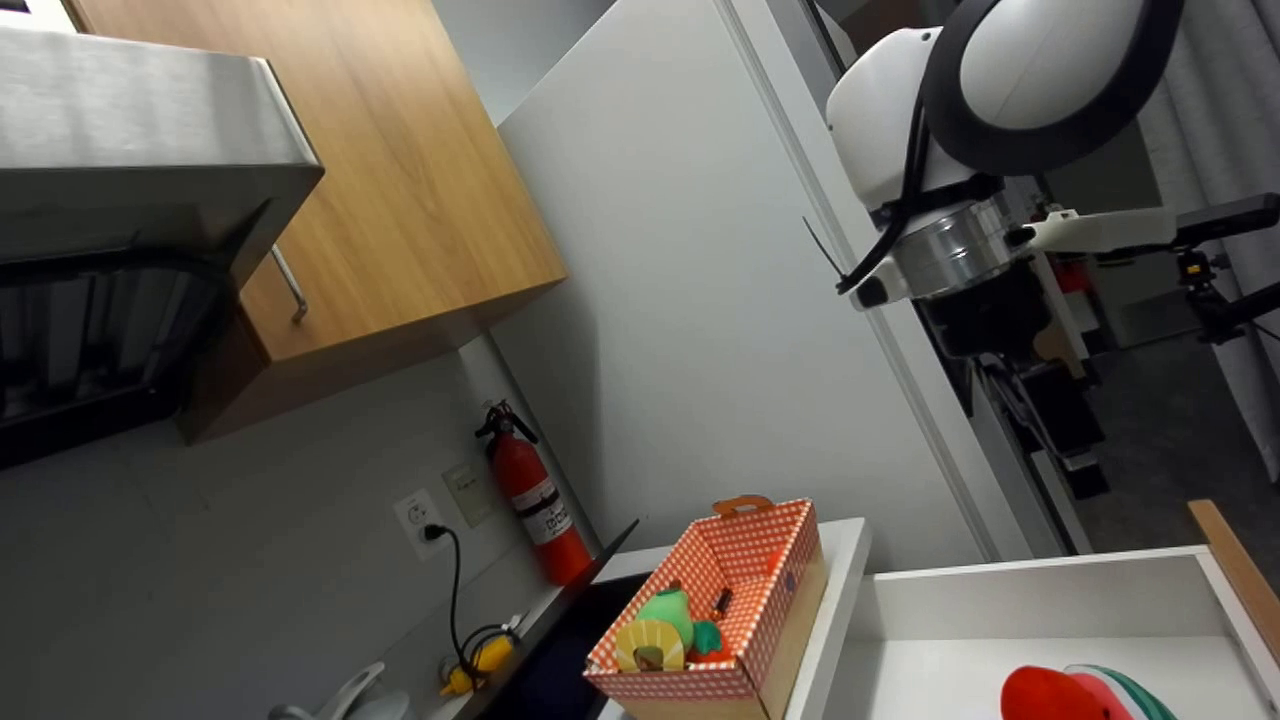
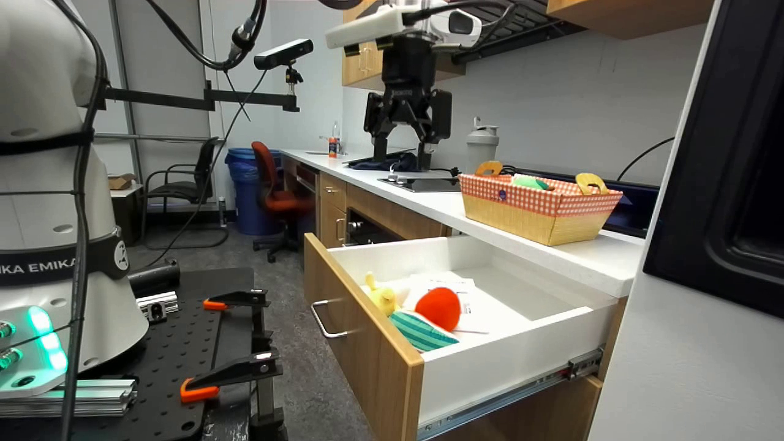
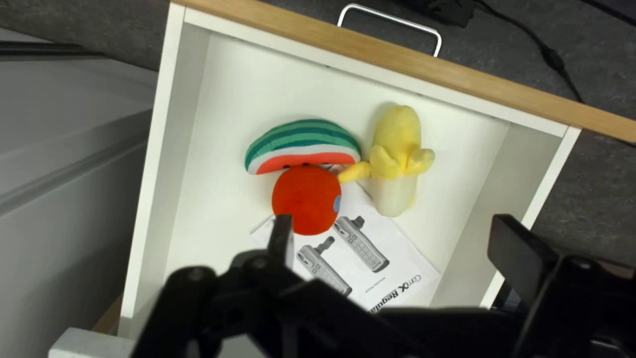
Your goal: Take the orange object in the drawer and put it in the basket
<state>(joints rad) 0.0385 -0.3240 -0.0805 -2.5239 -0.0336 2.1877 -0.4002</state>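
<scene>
The orange object, a smooth red-orange ball with a small blue patch, lies in the open white drawer. It shows in both exterior views, cut off by the frame edge in one of them. The tan basket with red-checkered sides stands on the counter beside the drawer; it also shows in an exterior view, with a green toy inside. My gripper is open and empty, high above the drawer. In the wrist view the gripper has one fingertip overlapping the ball's lower edge in the picture, without touching it.
A watermelon-slice plush touches or nearly touches the ball. A yellow banana plush lies beside it. A printed sheet lies on the drawer bottom. The counter holds a cooktop and a grey bottle. A fire extinguisher stands behind.
</scene>
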